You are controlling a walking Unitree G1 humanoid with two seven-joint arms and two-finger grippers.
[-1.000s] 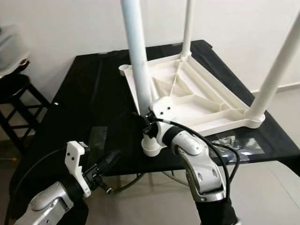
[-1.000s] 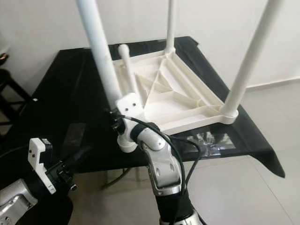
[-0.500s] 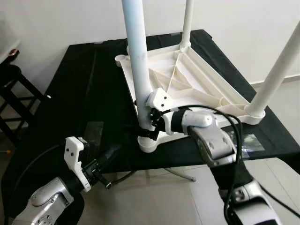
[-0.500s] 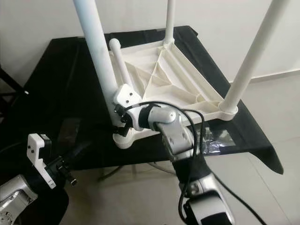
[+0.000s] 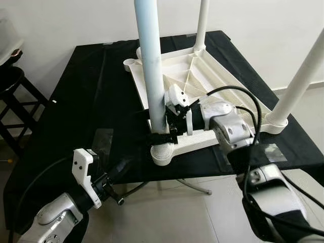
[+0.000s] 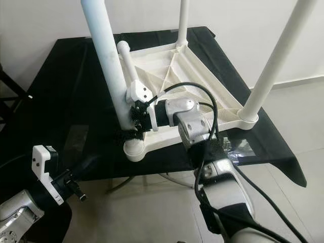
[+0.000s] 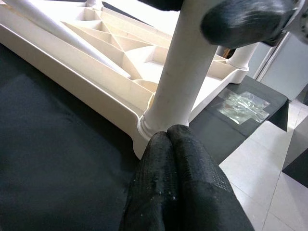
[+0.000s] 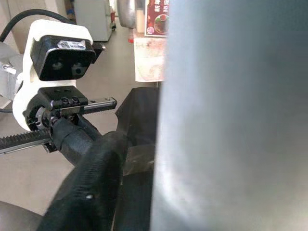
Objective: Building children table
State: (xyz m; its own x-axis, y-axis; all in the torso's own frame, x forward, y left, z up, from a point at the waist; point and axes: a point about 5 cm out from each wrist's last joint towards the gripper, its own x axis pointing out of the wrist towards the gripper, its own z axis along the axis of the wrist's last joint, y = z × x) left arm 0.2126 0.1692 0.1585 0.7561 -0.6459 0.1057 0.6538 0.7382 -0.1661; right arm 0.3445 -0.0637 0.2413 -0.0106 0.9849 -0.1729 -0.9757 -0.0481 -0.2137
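Near table leg (image 5: 151, 66) top cut off

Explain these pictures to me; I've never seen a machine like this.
This is a walking robot with two silver arms, each ending in a gripper of two black fingers. Two pictures come from cameras on its head, looking down; the other two come from cameras on its wrists. A white children's table lies upside down on a black table, legs pointing up. The right gripper is open around the nearest leg, just above its socket. The left gripper, fingers shut together, points at that leg's base. A loose leg lies on the underside.
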